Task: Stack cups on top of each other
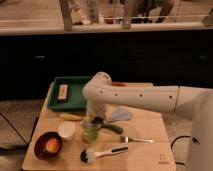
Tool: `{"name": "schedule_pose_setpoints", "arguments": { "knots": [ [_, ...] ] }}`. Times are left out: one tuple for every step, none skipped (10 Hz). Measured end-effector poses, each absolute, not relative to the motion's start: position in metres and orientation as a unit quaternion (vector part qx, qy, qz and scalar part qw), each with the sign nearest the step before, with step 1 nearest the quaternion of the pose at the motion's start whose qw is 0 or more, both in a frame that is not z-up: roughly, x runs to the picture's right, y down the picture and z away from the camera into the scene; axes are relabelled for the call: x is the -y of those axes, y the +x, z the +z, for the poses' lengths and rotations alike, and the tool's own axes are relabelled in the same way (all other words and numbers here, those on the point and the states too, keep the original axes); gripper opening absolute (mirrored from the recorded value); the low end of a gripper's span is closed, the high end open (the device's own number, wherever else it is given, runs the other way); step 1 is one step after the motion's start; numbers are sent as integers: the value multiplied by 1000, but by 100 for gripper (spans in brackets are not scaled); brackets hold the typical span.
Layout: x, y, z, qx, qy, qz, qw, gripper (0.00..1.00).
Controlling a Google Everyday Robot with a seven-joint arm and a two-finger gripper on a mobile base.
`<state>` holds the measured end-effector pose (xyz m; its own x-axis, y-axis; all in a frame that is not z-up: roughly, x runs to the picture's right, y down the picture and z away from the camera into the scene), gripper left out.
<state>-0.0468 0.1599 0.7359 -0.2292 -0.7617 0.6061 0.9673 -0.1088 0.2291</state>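
Note:
A lime green cup stands on the wooden table, left of the middle. A pale cup stands just to its left, apart from it. My gripper hangs from the white arm, right over the green cup's far rim and at or touching it. The arm reaches in from the right and hides part of the table behind the cups.
A dark red bowl with an orange object sits at the front left. A green tray holding a wooden block stands at the back left. A banana, a pale blue cloth, a green vegetable, a fork and a dish brush lie around the cups.

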Motion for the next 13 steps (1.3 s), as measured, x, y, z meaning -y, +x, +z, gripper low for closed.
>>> {"name": "schedule_pose_setpoints", "arguments": {
  "knots": [
    [-155, -49, 732, 300, -168, -726, 596, 0],
    [-150, -55, 728, 301, -166, -729, 592, 0],
    [-147, -57, 725, 299, -167, -733, 588, 0],
    [-141, -61, 720, 299, -164, -736, 585, 0],
    [-138, -62, 716, 298, -166, -738, 583, 0],
    [-133, -64, 712, 296, -166, -739, 581, 0],
    [-130, -64, 710, 294, -167, -741, 580, 0],
    [-128, -63, 708, 292, -168, -742, 580, 0],
    [-128, -63, 707, 291, -170, -742, 579, 0],
    [-127, -62, 705, 291, -172, -743, 578, 0],
    [-128, -61, 703, 294, -176, -743, 575, 0],
    [-130, -62, 701, 297, -179, -744, 571, 0],
    [-130, -63, 701, 298, -180, -744, 570, 0]
  ]
}}
